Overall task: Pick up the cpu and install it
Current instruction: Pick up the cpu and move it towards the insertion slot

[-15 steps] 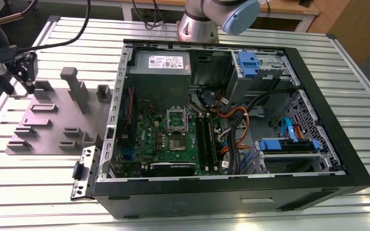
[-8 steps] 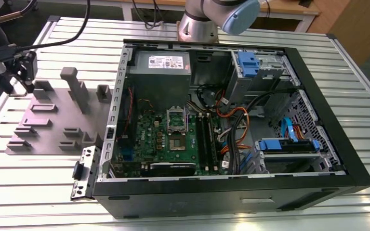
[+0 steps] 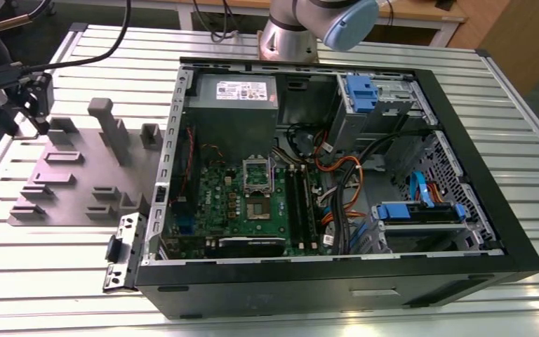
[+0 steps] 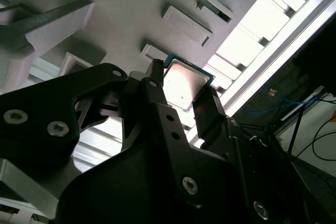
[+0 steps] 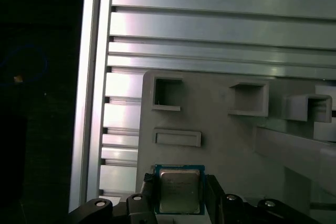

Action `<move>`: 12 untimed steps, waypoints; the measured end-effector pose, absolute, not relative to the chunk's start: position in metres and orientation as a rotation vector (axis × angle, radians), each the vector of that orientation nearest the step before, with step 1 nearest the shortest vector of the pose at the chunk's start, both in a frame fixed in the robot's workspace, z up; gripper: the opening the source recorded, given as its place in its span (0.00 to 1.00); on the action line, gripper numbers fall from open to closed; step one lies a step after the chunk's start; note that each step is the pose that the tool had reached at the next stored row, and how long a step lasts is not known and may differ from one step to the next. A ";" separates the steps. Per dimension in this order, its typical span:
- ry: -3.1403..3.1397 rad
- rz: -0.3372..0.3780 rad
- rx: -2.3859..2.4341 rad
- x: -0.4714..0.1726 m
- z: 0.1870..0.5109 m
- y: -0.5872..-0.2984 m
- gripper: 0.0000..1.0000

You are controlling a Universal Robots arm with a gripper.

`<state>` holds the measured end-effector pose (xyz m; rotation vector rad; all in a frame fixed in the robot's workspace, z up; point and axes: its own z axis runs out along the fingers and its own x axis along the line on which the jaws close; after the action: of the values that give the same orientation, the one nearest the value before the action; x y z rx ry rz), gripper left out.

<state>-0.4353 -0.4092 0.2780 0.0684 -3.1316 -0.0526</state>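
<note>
In both wrist views the gripper clamps the cpu by two opposite edges, over the gray fixture plate at the exterior view's left, apart from the open computer case

Small square cpu: smooth silver-gray metal lid, glossy and reflective. Black gripper fingers look matt, likely metal. Flat gray fixture plate: matt plastic, faintly grained. Ribbed silver table: brushed aluminium, satin sheen.
</note>
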 end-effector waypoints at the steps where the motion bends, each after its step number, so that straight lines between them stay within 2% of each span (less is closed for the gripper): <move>1: -3.132 -0.053 0.068 -0.435 0.278 -0.409 0.47; 12: -3.131 -0.053 0.068 -0.432 0.279 -0.409 0.47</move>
<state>-0.4316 -0.4092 0.2793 0.0684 -3.1315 -0.0526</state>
